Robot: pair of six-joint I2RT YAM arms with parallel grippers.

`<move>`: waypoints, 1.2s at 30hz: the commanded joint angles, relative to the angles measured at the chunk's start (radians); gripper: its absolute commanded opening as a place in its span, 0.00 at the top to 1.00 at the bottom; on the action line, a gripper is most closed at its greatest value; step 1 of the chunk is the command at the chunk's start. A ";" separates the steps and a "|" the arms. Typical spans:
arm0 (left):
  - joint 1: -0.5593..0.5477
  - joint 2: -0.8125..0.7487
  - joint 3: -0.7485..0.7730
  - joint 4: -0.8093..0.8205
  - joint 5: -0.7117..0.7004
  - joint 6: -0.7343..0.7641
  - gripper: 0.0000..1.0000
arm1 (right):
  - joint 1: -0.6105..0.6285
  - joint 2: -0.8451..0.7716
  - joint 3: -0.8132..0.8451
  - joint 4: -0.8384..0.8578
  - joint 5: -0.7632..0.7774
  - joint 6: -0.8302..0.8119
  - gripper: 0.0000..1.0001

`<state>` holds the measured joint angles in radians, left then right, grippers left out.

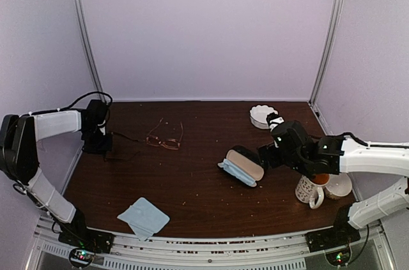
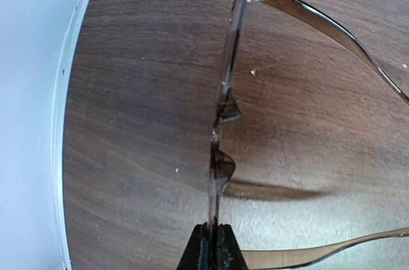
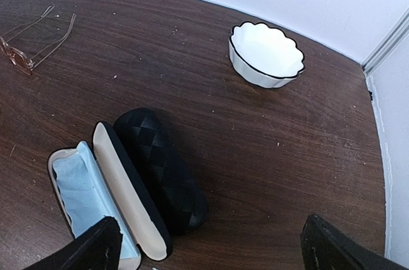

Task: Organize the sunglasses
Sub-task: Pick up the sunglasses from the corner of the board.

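Left gripper (image 2: pixel 212 230) clenched on thin translucent-framed sunglasses (image 2: pixel 222 117): lift level, avoid dragging arms. Right gripper (image 3: pixel 214 246) released, empty, above open black cream-lined case (image 3: pixel 160 168).

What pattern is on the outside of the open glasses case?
Black quilted diamonds on the case; clearest in the right wrist view.

Left gripper (image 2: pixel 212 247) at bottom centre, fingers (image 2: pixel 200 252) pressed together on the front rim of the sunglasses (image 2: pixel 229 59). Frame seen edge-on, running up and slightly right from the grip to the top of the view. Translucent brownish plastic. Two nose pads (image 2: pixel 225 163) project rightward at mid-frame. Upper side arm (image 2: pixel 319 24) slants down to the right edge; lower side arm (image 2: pixel 319 252) exits bottom right. Dark wood table (image 2: pixel 128 123) beneath, with scattered pale specks. Shadow (image 2: pixel 281 190) right of the frame. White wall (image 2: pixel 25 91) at left.
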<state>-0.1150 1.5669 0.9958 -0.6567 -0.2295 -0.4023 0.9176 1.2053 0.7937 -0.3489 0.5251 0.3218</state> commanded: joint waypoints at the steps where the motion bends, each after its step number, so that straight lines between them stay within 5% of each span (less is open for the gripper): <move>1: -0.013 -0.068 -0.022 -0.018 0.022 -0.009 1.00 | -0.006 -0.024 0.025 -0.012 -0.006 0.010 0.00; 36: -0.508 -0.310 -0.031 0.070 0.113 -0.008 1.00 | -0.006 -0.215 -0.083 0.038 -0.160 0.056 0.00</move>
<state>-0.5674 1.2663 0.9604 -0.6636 -0.1394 -0.4389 0.9176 1.0241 0.7334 -0.3439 0.4232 0.3565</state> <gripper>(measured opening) 0.030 0.999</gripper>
